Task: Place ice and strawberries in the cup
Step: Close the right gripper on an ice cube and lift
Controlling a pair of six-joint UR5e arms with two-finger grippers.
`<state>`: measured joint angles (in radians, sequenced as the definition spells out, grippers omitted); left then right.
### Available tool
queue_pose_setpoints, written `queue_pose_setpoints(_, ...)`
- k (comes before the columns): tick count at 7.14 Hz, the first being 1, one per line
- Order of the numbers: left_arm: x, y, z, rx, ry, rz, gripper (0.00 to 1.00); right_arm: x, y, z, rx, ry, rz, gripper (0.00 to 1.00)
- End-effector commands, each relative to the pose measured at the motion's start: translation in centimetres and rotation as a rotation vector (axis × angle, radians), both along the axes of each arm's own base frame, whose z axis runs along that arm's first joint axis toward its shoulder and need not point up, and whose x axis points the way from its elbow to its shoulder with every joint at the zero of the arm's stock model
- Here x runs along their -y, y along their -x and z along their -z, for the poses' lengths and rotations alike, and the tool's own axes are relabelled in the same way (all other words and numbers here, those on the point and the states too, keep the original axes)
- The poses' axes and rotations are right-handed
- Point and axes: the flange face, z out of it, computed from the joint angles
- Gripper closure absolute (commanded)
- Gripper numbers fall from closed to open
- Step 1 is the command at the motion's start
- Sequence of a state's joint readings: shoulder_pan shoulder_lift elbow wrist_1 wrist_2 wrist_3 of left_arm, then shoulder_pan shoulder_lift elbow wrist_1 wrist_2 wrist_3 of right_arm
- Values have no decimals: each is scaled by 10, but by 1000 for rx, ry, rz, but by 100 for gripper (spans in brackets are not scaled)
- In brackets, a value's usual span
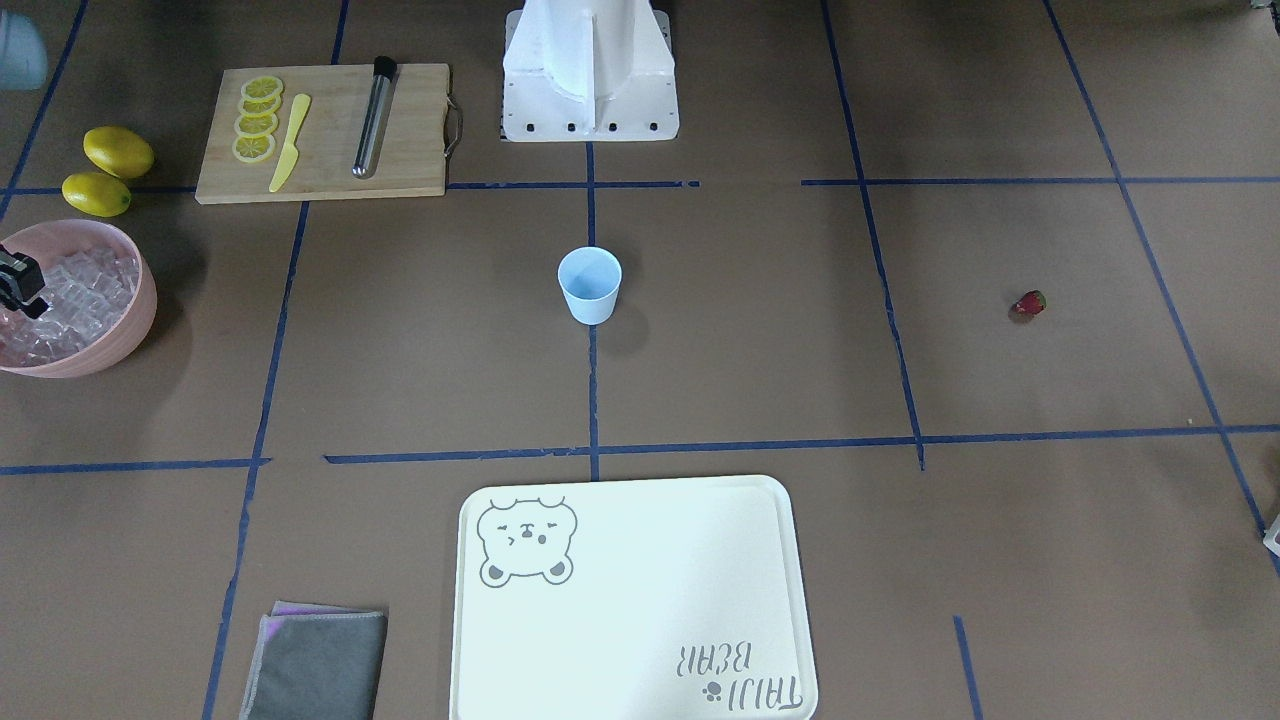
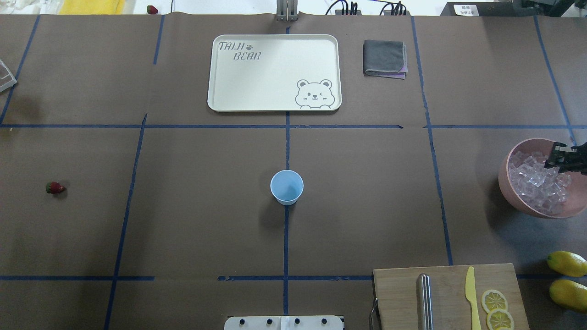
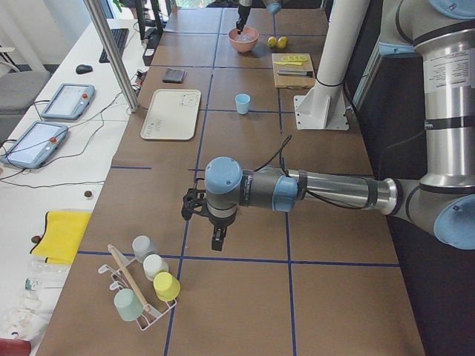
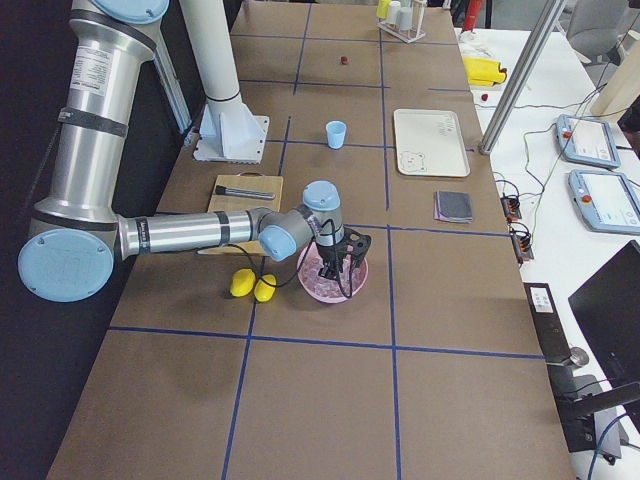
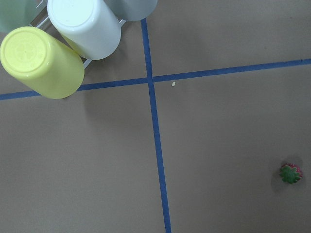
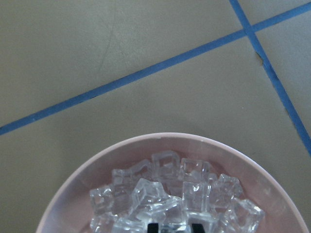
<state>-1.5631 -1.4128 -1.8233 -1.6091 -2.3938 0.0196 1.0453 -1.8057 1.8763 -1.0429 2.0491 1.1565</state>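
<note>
From across the table, my right gripper (image 1: 22,288) shows at the picture's edge, down over the pink bowl (image 1: 140,310) heaped with ice (image 1: 75,295). The cup (image 1: 589,285) stands upright in the middle on a blue tape line (image 1: 592,400), well apart from the bowl, and the strawberry (image 1: 1029,303) lies alone on the brown paper far off on the cup's other side. From overhead the layout reads plainly: cup in the centre, bowl at the edge on my right with my fingers over the ice, berry far out on my left. From the table's left end, my left gripper (image 3: 217,241) hangs pointing down over bare paper near a rack of cups (image 3: 145,285). No other outside view shows it, so I cannot tell how far it is open. From the right end, my near arm reaches out low, its gripper down in the bowl. My left wrist camera sees the strawberry, green cap up, near its lower right corner. My right wrist camera catches two dark fingertips (image 6: 153,227) at the bottom edge, a narrow gap apart among the cubes — whether they pinch one I cannot tell.
</note>
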Motion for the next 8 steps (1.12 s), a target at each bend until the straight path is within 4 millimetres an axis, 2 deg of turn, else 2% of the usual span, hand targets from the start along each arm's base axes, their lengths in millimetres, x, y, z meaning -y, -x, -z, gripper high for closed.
queue_pose_setpoints(1,0,-1,1,-19,-1,-3,0,7,-30,19,-1,-104,29,97)
queue_pose_setpoints(2,0,-1,2,-19,-2,-3,0,8,-39,21,-23,-185,100,97)
queue_pose_setpoints(4,0,-1,4,-21,-6,-2,0,13,-36,31,-92,-425,349,96)
queue_pose_setpoints(5,0,-1,5,-19,-7,-2,0,11,-30,35,-59,-478,439,96)
queue_pose_setpoints(6,0,-1,4,-21,-4,-2,0,4,-24,40,48,-462,489,100)
queue_pose_setpoints(7,0,-1,0,-21,2,-2,0,11,-17,55,104,-435,513,100)
queue_pose_setpoints(8,0,-1,-1,-20,5,-3,0,32,3,94,105,-401,534,100)
